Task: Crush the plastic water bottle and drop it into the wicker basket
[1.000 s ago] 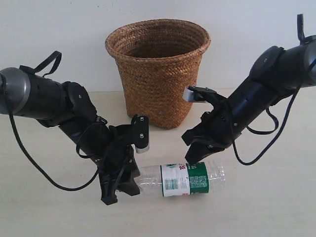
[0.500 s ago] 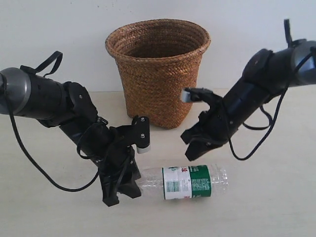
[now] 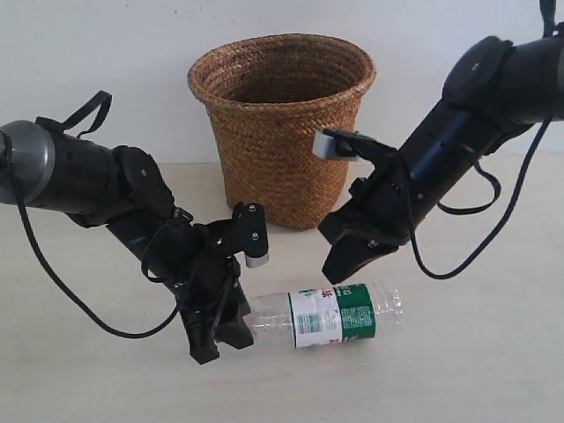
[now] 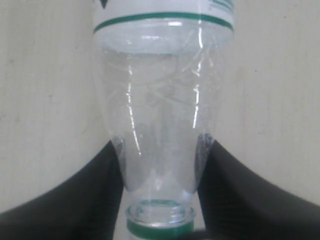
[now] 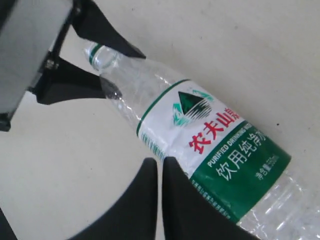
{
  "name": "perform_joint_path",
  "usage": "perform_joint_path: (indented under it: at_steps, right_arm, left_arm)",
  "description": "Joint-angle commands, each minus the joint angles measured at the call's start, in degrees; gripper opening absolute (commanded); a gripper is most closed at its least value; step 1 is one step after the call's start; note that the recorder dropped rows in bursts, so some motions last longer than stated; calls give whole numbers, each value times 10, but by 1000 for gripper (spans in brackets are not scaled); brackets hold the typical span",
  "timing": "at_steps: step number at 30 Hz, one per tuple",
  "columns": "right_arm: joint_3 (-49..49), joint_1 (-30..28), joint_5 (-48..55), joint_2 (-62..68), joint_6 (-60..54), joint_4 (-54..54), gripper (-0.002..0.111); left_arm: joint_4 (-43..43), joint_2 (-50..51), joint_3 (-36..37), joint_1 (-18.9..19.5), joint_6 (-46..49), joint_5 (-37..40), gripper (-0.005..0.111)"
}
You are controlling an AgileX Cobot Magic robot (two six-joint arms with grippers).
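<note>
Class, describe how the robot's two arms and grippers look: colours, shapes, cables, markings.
Both arms are black tubes; the left arm has a grey cylindrical joint. Loose black cables loop off it and the right arm. Each wrist carries a small pale block. The left gripper and right gripper have black tapering fingers. No markings show.

You had bottle (image 3: pixel 339 315) neck hidden behind left gripper (image 3: pixel 222 342) in exterior view. Left arm (image 3: pixel 79 181) and right arm (image 3: pixel 476 115) ran off side edges there. Basket (image 3: pixel 282 132) floor lay out of sight below rim. Left wrist view cut bottle at label (image 4: pixel 160 7); neck ring (image 4: pixel 160 227) was clipped by opposite edge. Right wrist view lost bottle base past edge; right gripper (image 5: pixel 160 162) finger roots were cut too; finest label print was too small to read.
</note>
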Motion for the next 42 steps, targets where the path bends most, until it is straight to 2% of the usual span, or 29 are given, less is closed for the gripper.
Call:
perform_joint_path:
  at_steps: [1,9,35,42]
  right_arm:
    - [11,1,-10,15,2,4,0]
    - [17,1,-15,57,-1,3,0]
    - [14,1,-200,147,0,-9,0]
    - [14,1,-214,155,0,-9,0]
  left_arm:
    - [0,3,-2,-1,-7,-3,4]
    - [0,3,-2,-1,-9,-3,4]
    - [-1,3,-2,-1,-2,14,4]
    - [-7,3,-2,-1,1,21,4]
